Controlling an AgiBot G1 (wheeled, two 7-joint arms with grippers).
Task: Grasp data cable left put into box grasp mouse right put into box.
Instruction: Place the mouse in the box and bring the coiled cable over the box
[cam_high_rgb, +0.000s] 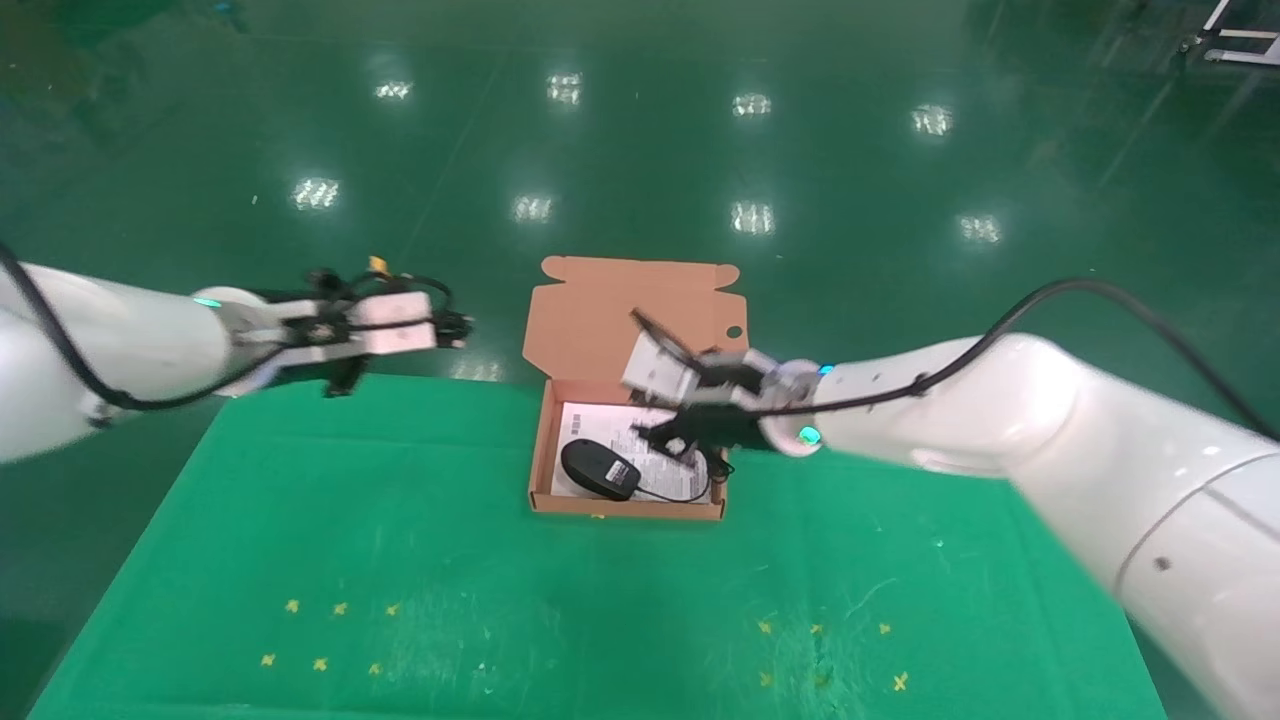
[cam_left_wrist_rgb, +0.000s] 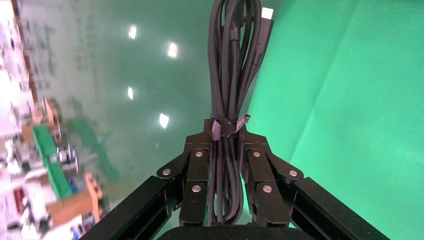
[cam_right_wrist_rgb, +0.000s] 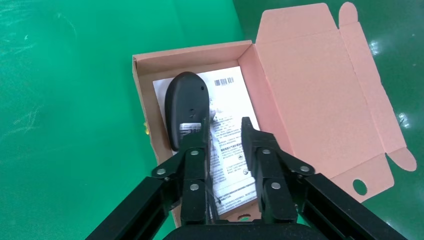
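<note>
Left tool (cam_left_wrist_rgb: 227, 150) is clenched on the data cable (cam_left_wrist_rgb: 232, 75), gripping the bundle near its tie w/ the long end sticking out past the fingertips, and it hangs off the far left edge of the surface (cam_high_rgb: 420, 560), well apart from the box (cam_high_rgb: 545, 450). Right tool (cam_right_wrist_rgb: 225, 145) is released, nothing between its fingers, hovering just over the box w/ the mouse (cam_right_wrist_rgb: 186, 107) lying inside on the white sheet (cam_right_wrist_rgb: 227, 145), right beside its tips. Imo the risks: the floppy free end of the cable could catch the box wall or the folded-back lid (cam_high_rgb: 640, 320) and land half outside, or knock the mouse cord (cam_high_rgb: 670, 495). Also both arms could crowd each other over the box if the right one doesn't clear out.
</note>
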